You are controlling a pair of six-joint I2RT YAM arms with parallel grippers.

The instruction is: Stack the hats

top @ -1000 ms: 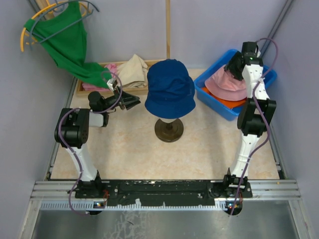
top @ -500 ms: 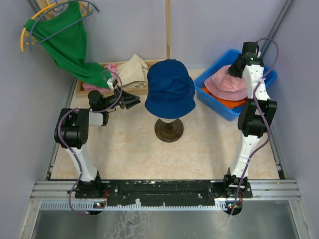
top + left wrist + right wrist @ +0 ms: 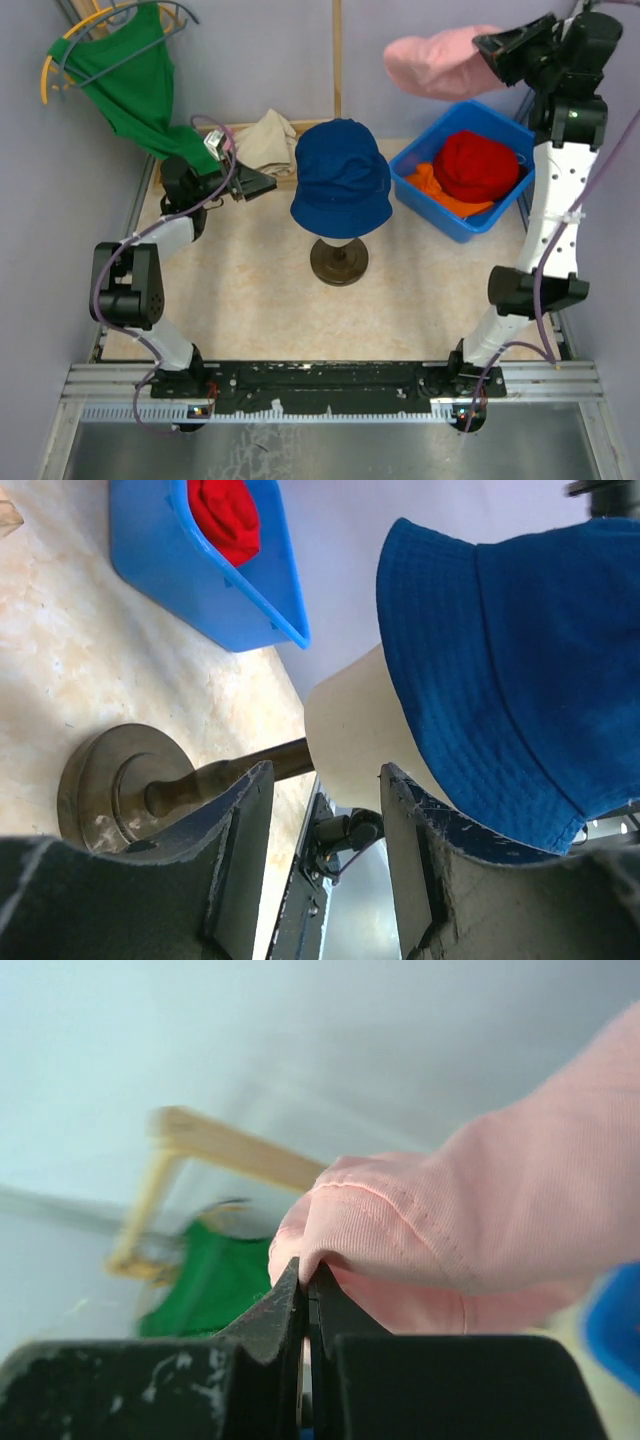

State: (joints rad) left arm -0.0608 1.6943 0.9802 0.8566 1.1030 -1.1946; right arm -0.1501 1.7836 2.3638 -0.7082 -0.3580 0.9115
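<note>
— Navy blue bucket hat (image 3: 341, 175): seated on the hat stand (image 3: 339, 262) as the bottom of the stack?
— Looks that way. Pulled down over the pale head form, brim hanging free. Nothing on top of it yet.
— And the pink bucket hat (image 3: 435, 65)?
— Up in the air, well above the blue bin (image 3: 455, 225). Pinched by a fold of fabric in the right gripper (image 3: 485, 45), jaws pressed tight on the cloth. Well apart from the navy one, higher and off to its right.
— Left in the bin?
— Red hat (image 3: 478, 165) on top, orange hat (image 3: 435, 190) showing at its near-left side. Anything further beneath: impossible to tell.
— Left gripper (image 3: 325, 780)?
— Partly open, holding nothing. Aimed at the stand's stem just under the navy brim, near it without touching.
— Progress, then?
— Early, by the look of it. One hat placed, one held aloft, at least two waiting in the bin.
— Next?
— Probably carry the pink one across and lower it squarely over the navy crown. Then the same for red and orange.
</note>
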